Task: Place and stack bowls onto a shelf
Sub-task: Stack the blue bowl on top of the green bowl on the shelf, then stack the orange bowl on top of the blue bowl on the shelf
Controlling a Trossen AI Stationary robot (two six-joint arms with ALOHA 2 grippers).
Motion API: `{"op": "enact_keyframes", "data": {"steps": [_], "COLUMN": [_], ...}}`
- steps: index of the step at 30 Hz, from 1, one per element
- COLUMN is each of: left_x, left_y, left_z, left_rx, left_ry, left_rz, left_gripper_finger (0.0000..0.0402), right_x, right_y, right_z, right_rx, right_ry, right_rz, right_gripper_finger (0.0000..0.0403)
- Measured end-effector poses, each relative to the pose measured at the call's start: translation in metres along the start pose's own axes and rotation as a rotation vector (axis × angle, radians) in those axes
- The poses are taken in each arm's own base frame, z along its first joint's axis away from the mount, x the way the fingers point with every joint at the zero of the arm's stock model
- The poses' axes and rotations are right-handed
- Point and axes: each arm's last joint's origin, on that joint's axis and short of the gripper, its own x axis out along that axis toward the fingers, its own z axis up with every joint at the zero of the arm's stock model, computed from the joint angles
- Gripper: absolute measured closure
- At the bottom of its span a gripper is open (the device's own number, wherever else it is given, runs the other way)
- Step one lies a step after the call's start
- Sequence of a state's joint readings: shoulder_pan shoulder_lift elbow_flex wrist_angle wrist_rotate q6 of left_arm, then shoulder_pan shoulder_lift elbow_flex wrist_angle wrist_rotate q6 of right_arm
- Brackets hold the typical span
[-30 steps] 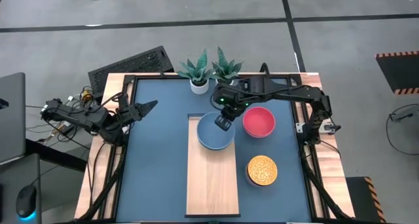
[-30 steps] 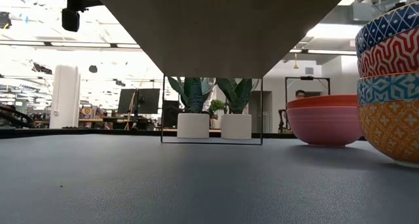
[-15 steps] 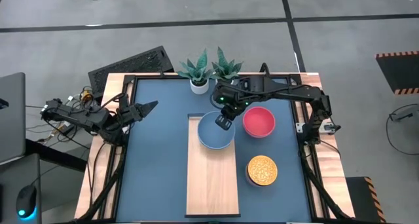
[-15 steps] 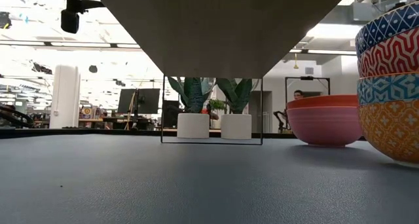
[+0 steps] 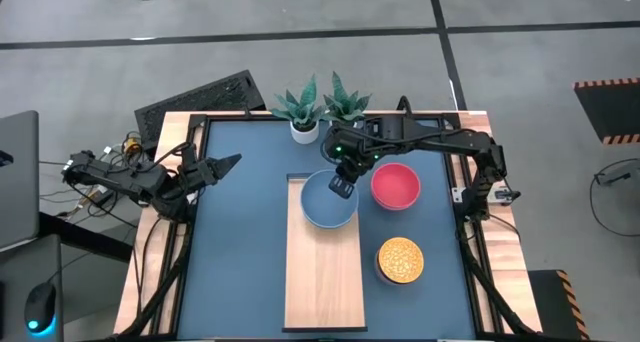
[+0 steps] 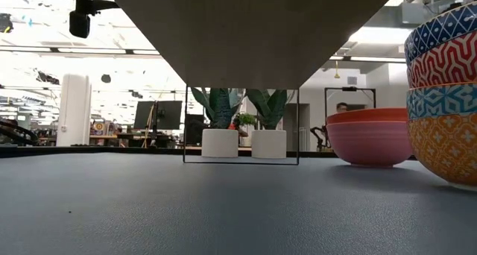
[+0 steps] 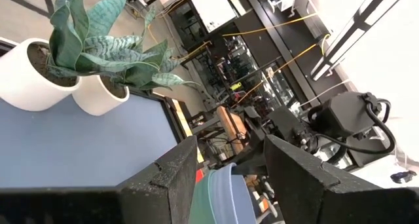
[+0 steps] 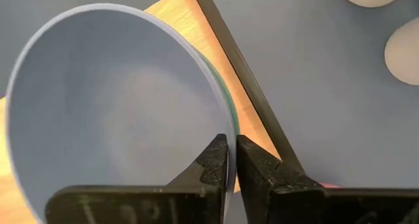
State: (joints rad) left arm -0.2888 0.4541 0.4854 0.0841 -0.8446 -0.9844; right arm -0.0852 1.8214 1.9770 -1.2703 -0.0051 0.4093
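A large blue bowl (image 5: 326, 202) sits on the far end of the light wood shelf (image 5: 325, 272). In the right wrist view the blue bowl (image 8: 118, 112) lies nested in a teal one, of which only a thin rim edge (image 8: 227, 99) shows. My right gripper (image 5: 342, 188) points steeply down over the bowl's right rim, slightly open, one finger inside and one outside. A pink bowl (image 5: 396, 185) and a stack of small patterned bowls (image 5: 400, 260) stand on the tabletop to the shelf's right. My left gripper (image 5: 228, 163) waits open at the table's left edge. My right gripper (image 8: 230, 157) straddles the blue bowl's rim (image 8: 228, 129) on the bowl's right side, coming from above. A narrow gap shows between the fingers (image 8: 215, 160); I cannot tell whether they touch the rim. The bowl rests upright on the shelf.
Two white plant pots (image 5: 318, 122) stand at the table's far edge behind the shelf. In the low view the shelf's underside (image 6: 253, 31) stands raised above the tabletop on thin black legs (image 6: 185, 124), beside the pink bowl (image 6: 370, 139) and the patterned stack (image 6: 446, 91).
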Motion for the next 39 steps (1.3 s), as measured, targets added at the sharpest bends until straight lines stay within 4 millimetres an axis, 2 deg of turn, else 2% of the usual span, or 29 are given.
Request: {"op": "enact_keyframes", "data": {"steps": [11,17,20,23,25,28,31,34,39], "left_x": [0.000,0.000,0.000,0.000,0.000,0.000,0.000,0.000,0.000], "left_y": [0.000,0.000,0.000,0.001,0.001,0.002,0.002,0.002,0.003], "left_z": [0.000,0.000,0.000,0.000,-0.001,-0.001,-0.001,-0.002,-0.002], "left_rx": [0.000,0.000,0.001,0.007,0.013,0.015,0.016,0.020,0.021], "left_ry": [0.000,0.000,0.001,0.004,0.007,0.010,0.012,0.022,0.025], "left_rz": [0.000,0.000,0.001,0.005,0.010,0.015,0.014,0.014,0.018], "left_gripper_finger": [0.0236,0.0236,0.0236,0.0236,0.0236,0.0236,0.0236,0.0236,0.0236], "right_x": [-0.001,-0.030,-0.042,-0.045,-0.045,-0.036,-0.035,-0.037,-0.023], "right_y": [-0.010,-0.014,-0.014,-0.011,-0.013,-0.014,-0.023,-0.038,-0.068], "right_z": [0.008,0.019,0.016,0.003,-0.008,-0.016,-0.029,-0.052,-0.093], "right_rx": [0.015,0.034,0.018,-0.015,-0.023,0.010,0.053,0.126,0.312], "right_ry": [-0.038,-0.134,-0.123,-0.025,0.050,0.061,0.103,0.132,0.176], "right_rz": [0.004,0.033,0.029,-0.043,-0.160,-0.278,-0.294,-0.338,-0.398], "right_gripper_finger": [0.0239,0.0224,0.0228,0.0232,0.0233,0.0233,0.0233,0.0233,0.0233]}}
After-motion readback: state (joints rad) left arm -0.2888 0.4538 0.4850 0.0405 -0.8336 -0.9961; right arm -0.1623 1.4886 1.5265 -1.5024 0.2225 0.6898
